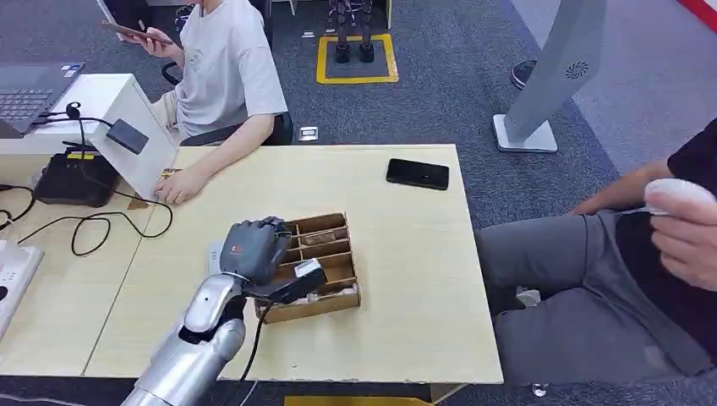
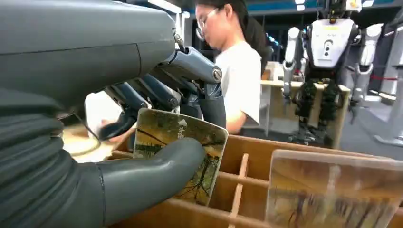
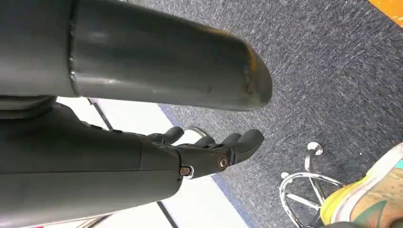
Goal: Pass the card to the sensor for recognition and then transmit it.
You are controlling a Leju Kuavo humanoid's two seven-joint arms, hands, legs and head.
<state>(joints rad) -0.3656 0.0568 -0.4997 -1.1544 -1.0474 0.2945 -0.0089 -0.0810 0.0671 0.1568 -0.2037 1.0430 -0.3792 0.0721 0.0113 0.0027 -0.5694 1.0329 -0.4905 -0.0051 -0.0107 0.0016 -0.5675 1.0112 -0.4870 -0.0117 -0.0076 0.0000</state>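
I have the left hand [image 2: 142,142] over the far-left cells of the wooden divider box [image 1: 325,271], thumb and fingers pinching a printed card [image 2: 183,152] upright so it lifts out cleanly. The card reader [image 1: 76,178] waits just left of the box. My right hand [image 3: 209,149] hangs empty, fingers loosely apart.

Left arm reaches in over the table, left hand [image 1: 254,248] knuckles-up with thumb and dark fingers [image 2: 124,102] pinching a card [image 2: 178,152], while the right hand [image 3: 209,154] hangs low by the floor, fingers loosely extended, nothing in it.
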